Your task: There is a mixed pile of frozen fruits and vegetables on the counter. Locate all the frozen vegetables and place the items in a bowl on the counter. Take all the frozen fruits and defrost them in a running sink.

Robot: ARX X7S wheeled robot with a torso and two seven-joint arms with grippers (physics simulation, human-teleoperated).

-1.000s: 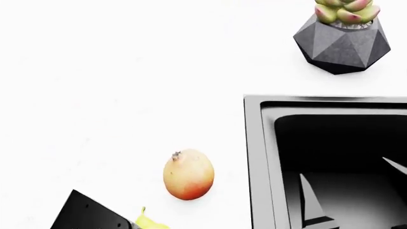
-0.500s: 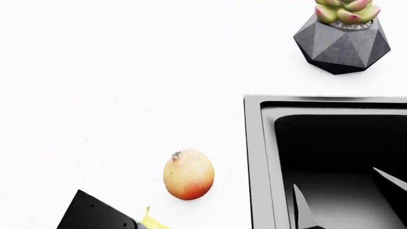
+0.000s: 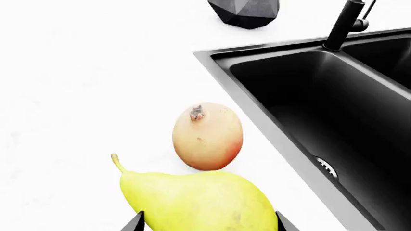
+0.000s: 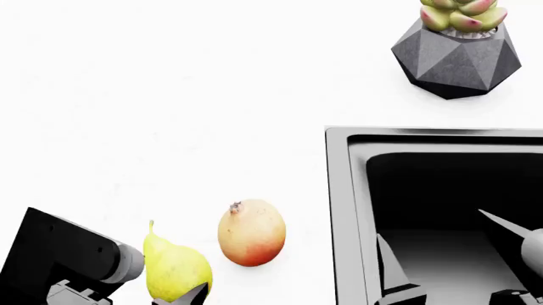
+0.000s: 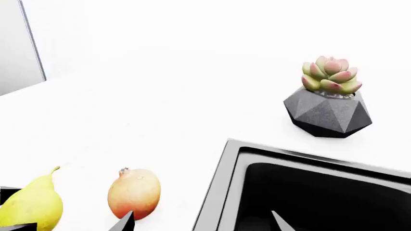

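We have the pear (image 4: pixel 175 269) gripped in our left end effector (image 4: pixel 182 293), fingers clamped on its fat lower half, stem pointing away from us; in the left wrist view it fills the foreground between the two fingertips. We judge this to be the fruit-defrosting step: the pear is in hand near the front of the table (image 4: pixel 170 95), and the other fruit (image 4: pixel 251 231) lies just beside it, between the pear and the sink (image 4: pixel 344 210). The next move, as we see it, calls for carrying the pear across over that fruit and the sink's rim without knocking the fruit, then letting it go inside the basin. Our right end effector (image 4: pixel 446 257) hangs over the near basin with its fingers spread apart, holding nothing. As for containers, the part of the basin we can see is bare, with only the strainer drain (image 3: pixel 326 166) on its floor, and no water shows at the faucet (image 3: pixel 344 24). The faceted pot (image 4: pixel 456 60) at the back holds a succulent. The bowl and vegetables are out of view.
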